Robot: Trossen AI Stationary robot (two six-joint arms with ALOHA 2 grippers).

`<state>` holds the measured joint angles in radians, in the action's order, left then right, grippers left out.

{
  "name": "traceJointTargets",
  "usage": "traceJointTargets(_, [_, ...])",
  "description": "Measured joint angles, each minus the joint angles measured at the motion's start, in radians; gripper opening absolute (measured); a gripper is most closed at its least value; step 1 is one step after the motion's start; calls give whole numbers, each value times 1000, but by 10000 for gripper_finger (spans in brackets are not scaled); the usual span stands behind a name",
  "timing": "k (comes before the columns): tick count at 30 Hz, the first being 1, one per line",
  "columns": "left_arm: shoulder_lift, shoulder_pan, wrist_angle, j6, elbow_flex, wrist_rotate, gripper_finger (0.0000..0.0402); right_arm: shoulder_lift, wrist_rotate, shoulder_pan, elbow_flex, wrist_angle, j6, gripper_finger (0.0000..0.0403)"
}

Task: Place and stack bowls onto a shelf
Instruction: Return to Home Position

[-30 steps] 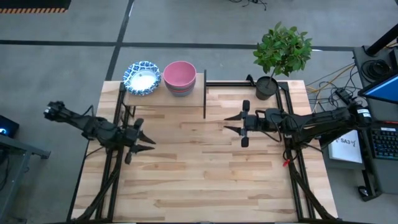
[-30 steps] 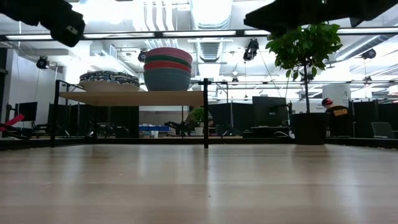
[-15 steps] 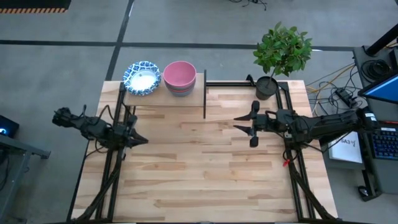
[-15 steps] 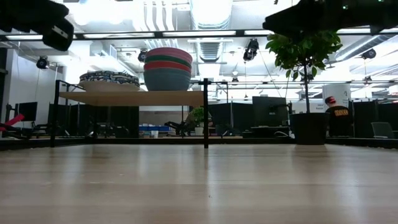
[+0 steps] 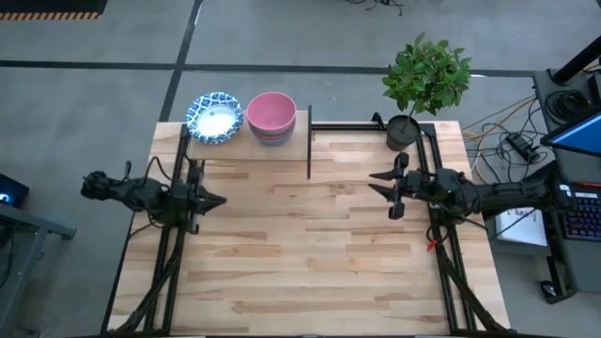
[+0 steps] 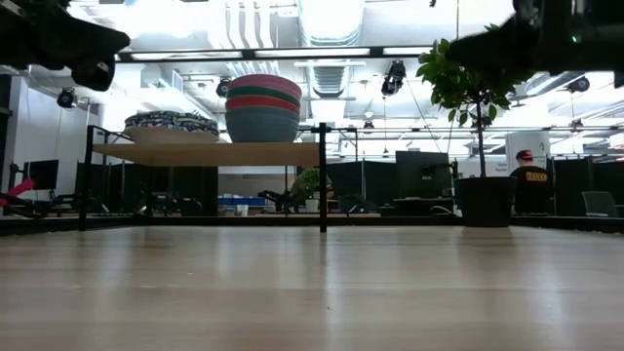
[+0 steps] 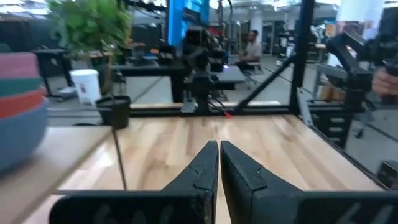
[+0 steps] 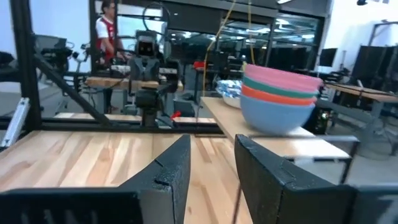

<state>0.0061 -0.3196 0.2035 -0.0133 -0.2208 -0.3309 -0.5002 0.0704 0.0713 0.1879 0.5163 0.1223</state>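
- At the upper left of the tabletop in the high view, the flat light-wood shelf on a black metal frame (image 5: 237, 145) carries all the bowls in sight.
- The shallow white bowls with blue patterned rims (image 5: 215, 116) sit nested on its left half. How many there are cannot be told.
- Just beside them, on the right half, stands the taller stack of deep plain bowls (image 6: 263, 107): pink on top, then green, red and blue.
- The left gripper (image 5: 218, 199) hovers at centre-left of the frame, below the shelf. Its fingers are pressed together and carry nothing.
- The right gripper (image 5: 376, 182) hovers at centre-right with its fingers spread apart, also empty.
- The stacking looks finished; only parking the arms seems left.
- A wide swing of the left arm could clip the shelf's frame, and the jolt might tip the tall stack.
- The right arm lies near the green plant in a black pot (image 5: 404, 130) in the upper right, so a careless lift could knock it over.
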Motion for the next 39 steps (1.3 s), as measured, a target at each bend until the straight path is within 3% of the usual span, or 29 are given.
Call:
traceJointTargets(7, [-6, 97, -8, -62, 27, 40, 0, 140, -1, 45, -92, 0, -21, 98])
traceJointTargets(12, [-6, 154, -34, 27, 67, 149, 0, 236, -1, 52, -157, -2, -20, 86])
traceJointTargets(17, [-7, 160, -196, 52, 138, 201, 0, 311, -18, 52, -175, -55, -14, 73])
traceJointTargets(20, [-7, 160, -321, 61, 204, 217, 0, 338, -94, 52, -175, -55, 19, 65])
traceJointTargets(31, [0, 160, -316, 77, 211, 226, 0, 362, -105, 52, -176, -136, 93, 49])
traceJointTargets(36, [2, 160, -231, 107, 200, 197, 0, 363, -100, 52, -176, -139, 143, 36])
traceJointTargets(39, [2, 160, -219, 186, 195, 191, 0, 362, -3, 52, -176, -145, 187, 34])
